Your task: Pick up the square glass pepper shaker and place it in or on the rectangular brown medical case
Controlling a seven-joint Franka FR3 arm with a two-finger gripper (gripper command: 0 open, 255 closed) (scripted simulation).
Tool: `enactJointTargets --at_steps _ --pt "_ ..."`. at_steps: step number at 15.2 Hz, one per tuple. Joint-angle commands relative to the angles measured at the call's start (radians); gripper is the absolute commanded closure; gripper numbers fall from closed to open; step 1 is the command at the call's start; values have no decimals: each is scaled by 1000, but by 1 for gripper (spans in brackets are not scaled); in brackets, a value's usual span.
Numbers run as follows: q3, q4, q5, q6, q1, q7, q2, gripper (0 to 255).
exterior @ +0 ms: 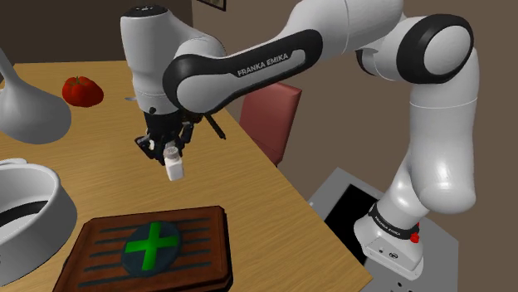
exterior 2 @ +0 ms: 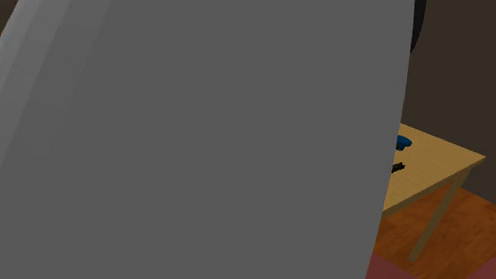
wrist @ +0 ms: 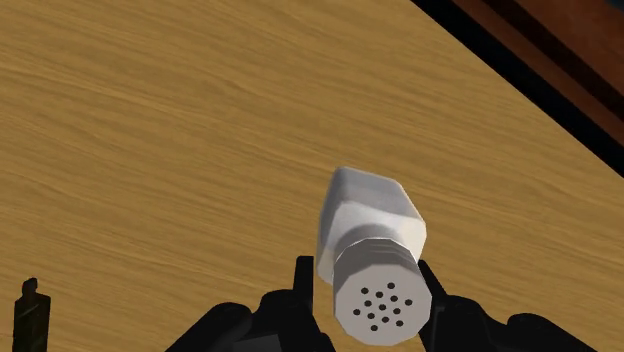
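Above bench [exterior: 245,178], tool [exterior: 171,156] grips white shaker [exterior: 174,171] by its capped neck. Looks small, light, rigid, likely slick and breakable; set gently onto brown case [exterior: 207,249].

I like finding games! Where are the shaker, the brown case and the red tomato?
shaker [exterior: 173,169]: shoulder view, on its white body.
case [exterior: 203,247]: shoulder view, on the brown lid.
tomato [exterior: 82,91]: shoulder view, on its middle.

FRANKA EMIKA stands in white capitals on the black band of the arm [exterior: 267,64]. A band at the arm's base bears white lettering too small to read. A green cross [exterior: 152,245] marks the lid of the case [exterior: 206,249], at the table [exterior: 249,178] edge nearest the shoulder camera.
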Motion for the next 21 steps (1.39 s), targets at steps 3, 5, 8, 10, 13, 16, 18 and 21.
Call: enactJointTargets --at_steps 3,5,8,10,13,16,18,21 --pt "6 32 12 -47 -1 -11 -17 255" --pt "8 51 16 -70 0 -16 -22 255" --pt "11 83 22 -107 2 -23 -28 255" --pt "12 106 25 -132 5 -27 -31 255" --pt "14 143 28 -170 9 -33 -34 255" --pt "16 184 30 -210 14 -39 -34 255" --pt "17 213 31 -237 19 -42 -33 255" --pt "28 210 30 -248 47 -4 -42 255"
